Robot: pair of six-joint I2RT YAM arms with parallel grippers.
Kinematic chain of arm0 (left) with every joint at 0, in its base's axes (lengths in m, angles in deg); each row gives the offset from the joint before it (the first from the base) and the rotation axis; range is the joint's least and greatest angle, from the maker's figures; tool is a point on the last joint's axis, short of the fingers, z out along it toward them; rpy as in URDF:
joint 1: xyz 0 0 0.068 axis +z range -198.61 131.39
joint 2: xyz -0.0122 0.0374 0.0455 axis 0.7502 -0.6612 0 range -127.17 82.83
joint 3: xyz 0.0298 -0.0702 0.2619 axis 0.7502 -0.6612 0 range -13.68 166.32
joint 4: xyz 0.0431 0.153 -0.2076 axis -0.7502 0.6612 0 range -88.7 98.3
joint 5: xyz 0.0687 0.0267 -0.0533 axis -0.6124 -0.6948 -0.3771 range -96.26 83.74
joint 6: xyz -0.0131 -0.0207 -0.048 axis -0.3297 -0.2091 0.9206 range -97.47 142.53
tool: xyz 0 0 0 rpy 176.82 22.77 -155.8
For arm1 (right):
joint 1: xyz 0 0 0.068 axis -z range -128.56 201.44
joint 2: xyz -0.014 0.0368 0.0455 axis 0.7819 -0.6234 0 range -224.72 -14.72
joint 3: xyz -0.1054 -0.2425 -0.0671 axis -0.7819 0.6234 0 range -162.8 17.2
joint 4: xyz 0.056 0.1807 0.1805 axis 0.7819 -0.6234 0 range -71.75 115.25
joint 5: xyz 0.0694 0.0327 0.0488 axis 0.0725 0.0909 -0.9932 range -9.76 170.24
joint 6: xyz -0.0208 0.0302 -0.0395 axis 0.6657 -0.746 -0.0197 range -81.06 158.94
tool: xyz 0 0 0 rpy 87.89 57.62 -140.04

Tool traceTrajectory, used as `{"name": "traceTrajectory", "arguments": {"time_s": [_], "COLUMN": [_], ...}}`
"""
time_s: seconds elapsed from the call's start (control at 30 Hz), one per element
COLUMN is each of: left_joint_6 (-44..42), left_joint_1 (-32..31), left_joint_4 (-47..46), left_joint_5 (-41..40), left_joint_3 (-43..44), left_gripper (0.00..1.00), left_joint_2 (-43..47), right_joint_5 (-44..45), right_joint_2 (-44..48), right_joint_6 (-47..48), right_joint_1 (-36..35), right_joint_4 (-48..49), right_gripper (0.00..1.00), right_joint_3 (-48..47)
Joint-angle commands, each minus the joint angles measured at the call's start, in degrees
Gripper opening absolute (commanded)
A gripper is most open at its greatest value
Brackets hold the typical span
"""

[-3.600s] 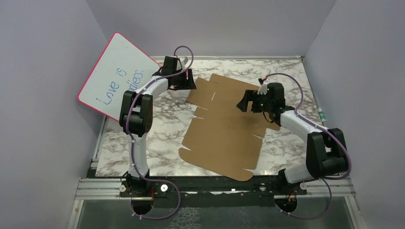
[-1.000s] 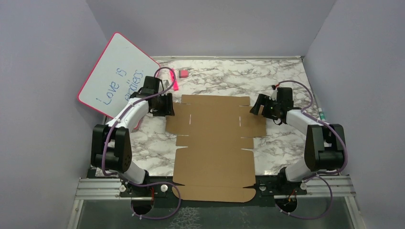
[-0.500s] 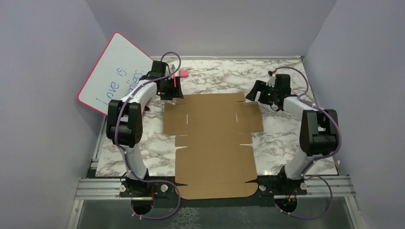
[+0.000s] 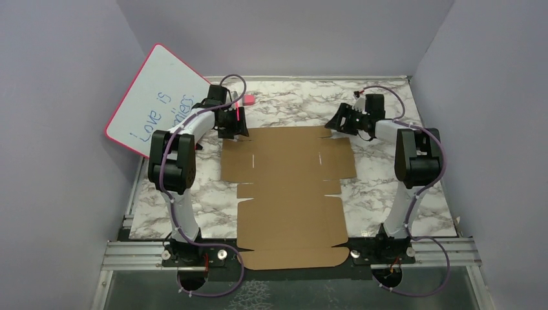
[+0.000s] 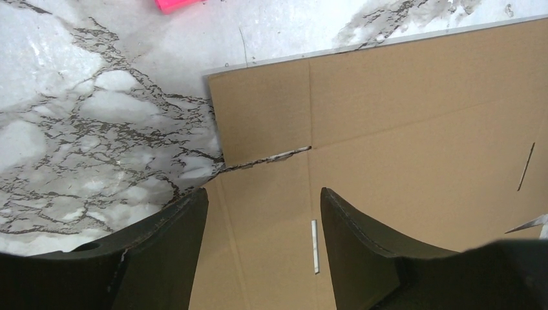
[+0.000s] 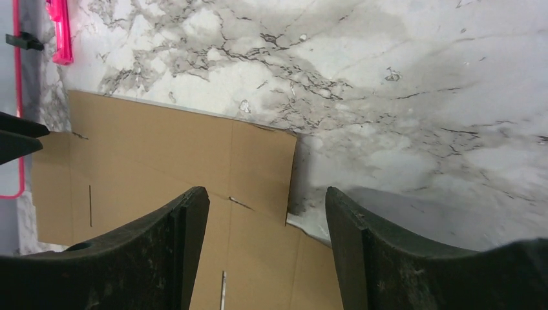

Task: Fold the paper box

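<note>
The paper box [image 4: 289,194] is a flat brown cardboard blank with flaps and slots, lying squarely in the middle of the marble table, its near flap over the front rail. My left gripper [image 4: 234,131] hovers open over the blank's far left corner [image 5: 258,103]. My right gripper [image 4: 334,123] hovers open over the far right corner [image 6: 262,168]. In both wrist views the jaws stand wide apart with nothing between them. The far flap lies flat.
A pink-framed whiteboard [image 4: 158,100] with blue writing leans at the left wall. A pink marker [image 4: 238,115] and a small pink eraser [image 4: 248,100] lie behind the blank. A green-tipped pen [image 4: 437,155] lies at the right edge. Grey walls enclose the table.
Over the last seconds the blank was turned square and pulled toward the front. In the last half second the right gripper moved a little further back and inward to the blank's far right corner.
</note>
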Motion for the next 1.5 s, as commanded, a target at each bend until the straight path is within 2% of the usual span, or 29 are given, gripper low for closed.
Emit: {"name": "traceTrajectory", "arguments": {"time_s": [0.0, 0.17, 0.37, 0.47, 0.6, 0.93, 1.13, 1.27, 1.47], "left_joint_6": [0.94, 1.96, 3.13, 3.46, 3.78, 4.89, 5.30, 5.17, 4.72], "left_joint_1": [0.18, 0.14, 0.11, -0.16, -1.05, -3.38, -4.46, -4.61, -4.07], "left_joint_4": [-1.31, -2.65, -4.56, -5.18, -5.90, -7.41, -8.15, -8.32, -8.34], "left_joint_5": [-0.30, 0.67, 2.31, 2.82, 2.74, 2.70, 2.82, 2.84, 0.15], "left_joint_3": [1.07, 0.13, -1.37, -1.89, -2.73, -3.96, -4.47, -4.48, -4.26], "left_gripper": [0.66, 0.66, 0.66, 0.66, 0.66, 0.66, 0.66, 0.66, 0.69], "left_joint_2": [-1.55, -2.91, -3.80, -4.18, -4.25, -4.05, -4.34, -3.88, -0.20], "right_joint_5": [-6.64, -10.50, -13.12, -11.24, -5.64, 21.24, 34.85, 40.64, 41.65], "right_joint_2": [-4.81, -7.73, -7.78, -5.92, -2.48, 0.27, -1.30, -3.05, 0.57], "right_joint_6": [-3.38, -5.10, -5.25, -4.30, -2.05, 5.33, 6.84, 7.14, 7.87], "right_joint_1": [0.03, 0.02, -0.06, -0.39, -1.63, -10.52, -16.44, -18.80, -18.79], "right_joint_4": [3.02, 4.09, 4.35, 2.57, -0.87, -16.82, -21.37, -23.61, -19.97], "right_gripper": [0.70, 0.62, 0.40, 0.29, 0.20, 0.18, 0.18, 0.18, 0.18], "right_joint_3": [-2.36, -2.59, -2.58, -2.70, -2.71, -9.17, -13.49, -15.88, -12.04]}}
